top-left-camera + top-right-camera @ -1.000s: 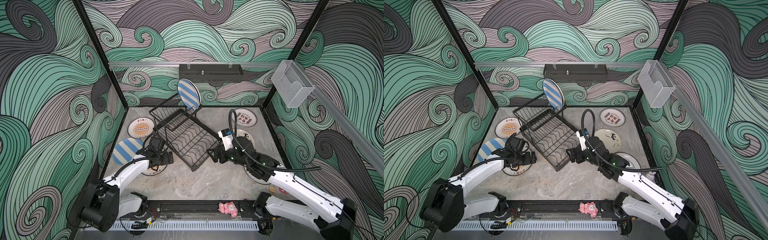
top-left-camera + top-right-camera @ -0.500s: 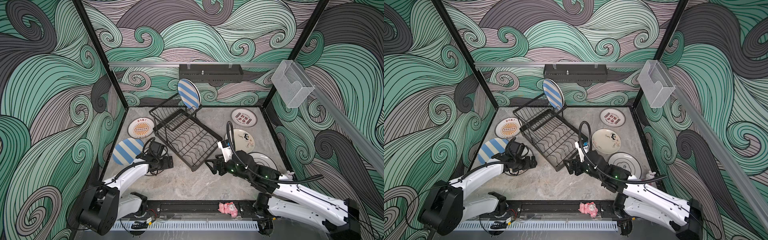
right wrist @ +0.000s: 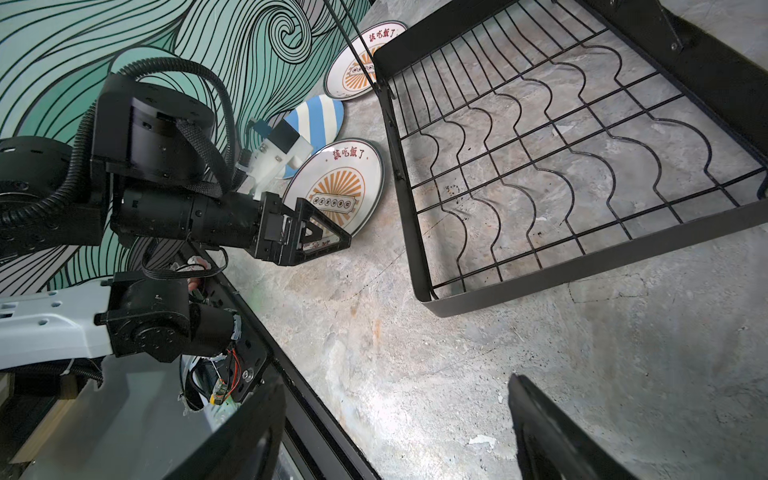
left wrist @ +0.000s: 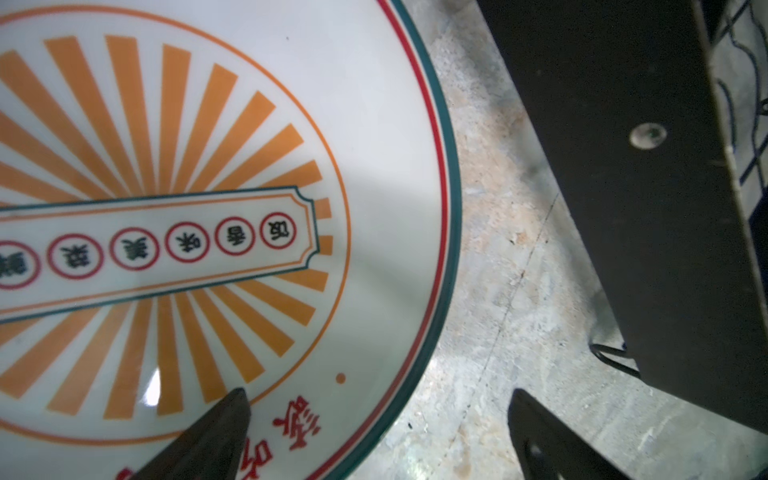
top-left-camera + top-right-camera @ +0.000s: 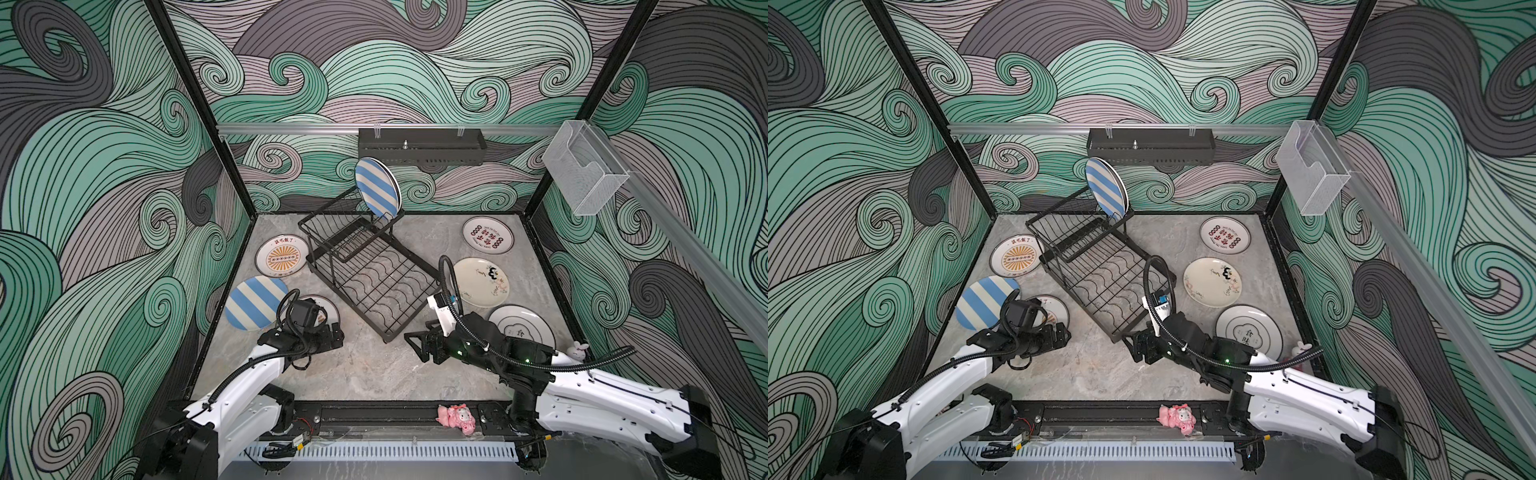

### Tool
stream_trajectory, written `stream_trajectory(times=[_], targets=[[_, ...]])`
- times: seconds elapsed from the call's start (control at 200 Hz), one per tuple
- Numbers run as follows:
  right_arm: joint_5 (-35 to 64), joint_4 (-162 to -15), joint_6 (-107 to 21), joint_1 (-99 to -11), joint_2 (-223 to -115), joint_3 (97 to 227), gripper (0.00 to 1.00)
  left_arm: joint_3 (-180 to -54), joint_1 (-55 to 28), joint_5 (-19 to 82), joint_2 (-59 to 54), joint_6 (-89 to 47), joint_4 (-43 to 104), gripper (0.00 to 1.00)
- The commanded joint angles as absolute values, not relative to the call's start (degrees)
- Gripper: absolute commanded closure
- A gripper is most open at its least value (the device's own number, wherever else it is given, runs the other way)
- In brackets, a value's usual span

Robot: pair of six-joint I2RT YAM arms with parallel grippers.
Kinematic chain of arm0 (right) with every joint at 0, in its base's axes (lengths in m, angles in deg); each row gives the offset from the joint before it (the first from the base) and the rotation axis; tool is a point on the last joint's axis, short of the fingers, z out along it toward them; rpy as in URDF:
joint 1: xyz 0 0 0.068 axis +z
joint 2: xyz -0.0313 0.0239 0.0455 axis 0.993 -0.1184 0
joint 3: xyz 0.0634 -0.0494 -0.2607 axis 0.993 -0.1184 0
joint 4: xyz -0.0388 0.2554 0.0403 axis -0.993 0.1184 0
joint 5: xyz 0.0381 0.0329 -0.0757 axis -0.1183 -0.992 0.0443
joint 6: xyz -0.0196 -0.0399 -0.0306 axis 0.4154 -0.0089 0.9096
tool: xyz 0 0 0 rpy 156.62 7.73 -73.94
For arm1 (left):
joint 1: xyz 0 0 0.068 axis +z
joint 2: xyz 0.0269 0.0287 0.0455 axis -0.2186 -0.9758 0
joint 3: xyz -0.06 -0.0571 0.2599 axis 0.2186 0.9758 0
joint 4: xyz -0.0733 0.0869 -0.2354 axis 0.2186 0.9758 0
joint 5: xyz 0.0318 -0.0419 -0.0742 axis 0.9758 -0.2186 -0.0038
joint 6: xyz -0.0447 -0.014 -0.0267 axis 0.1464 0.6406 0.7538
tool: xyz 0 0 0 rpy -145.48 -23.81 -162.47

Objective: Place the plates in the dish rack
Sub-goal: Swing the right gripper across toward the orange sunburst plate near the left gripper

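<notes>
The black wire dish rack sits askew mid-floor, with one blue-striped plate standing in its raised basket. Flat on the floor lie an orange sunburst plate, a red-lettered plate, a doodled cream plate and a flower-outline plate. Another striped plate leans at the left wall. My left gripper is open astride the rim of a second sunburst plate. My right gripper hangs open and empty off the rack's near corner.
A black perforated tray hangs on the back wall and a silver-white wire mesh basket on the right rail. A pink toy lies on the front rail, and a small white bunny sits by the right wall.
My right gripper has drawn back from the rack's right side toward the front. My left gripper has shifted a little frontward over the sunburst plate.
</notes>
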State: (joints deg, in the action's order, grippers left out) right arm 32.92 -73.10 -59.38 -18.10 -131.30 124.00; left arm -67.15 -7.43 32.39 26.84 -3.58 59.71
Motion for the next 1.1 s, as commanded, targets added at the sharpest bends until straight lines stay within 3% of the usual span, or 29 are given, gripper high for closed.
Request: stream_trajectory(times=[0.0, 0.19, 0.48, 0.61, 0.71, 0.846, 1.096], targets=[[36.34, -71.05, -60.99, -16.18, -132.75, 127.06, 0.16, -66.21, -8.34, 28.07, 28.28, -1.17, 60.49, 0.02], [39.99, -68.13, -65.48, -12.92, -134.84, 127.55, 0.16, -66.66, -11.93, 26.01, 27.43, 0.45, 59.31, 0.02], [41.85, -77.42, -74.05, -7.94, -141.58, 123.95, 0.18, -66.17, -21.10, 27.48, 27.42, 6.26, 53.08, 0.01], [41.91, -81.55, -76.86, -6.71, -145.39, 123.36, 0.19, -68.28, -23.41, 30.88, 30.47, 7.33, 56.58, 0.01], [41.36, -87.59, -78.83, -6.57, -148.80, 122.94, 0.21, -72.60, -23.32, 40.87, 35.23, 6.12, 67.17, 0.01], [39.79, -96.48, -82.54, -5.89, -156.70, 125.51, 0.22, -74.34, -19.89, 48.72, 42.52, 3.63, 71.86, 0.01], [31.27, -113.61, -92.24, -5.01, -176.13, 130.76, 0.27, -72.69, -5.14, 45.18, 44.22, 1.98, 69.81, 0.01]])
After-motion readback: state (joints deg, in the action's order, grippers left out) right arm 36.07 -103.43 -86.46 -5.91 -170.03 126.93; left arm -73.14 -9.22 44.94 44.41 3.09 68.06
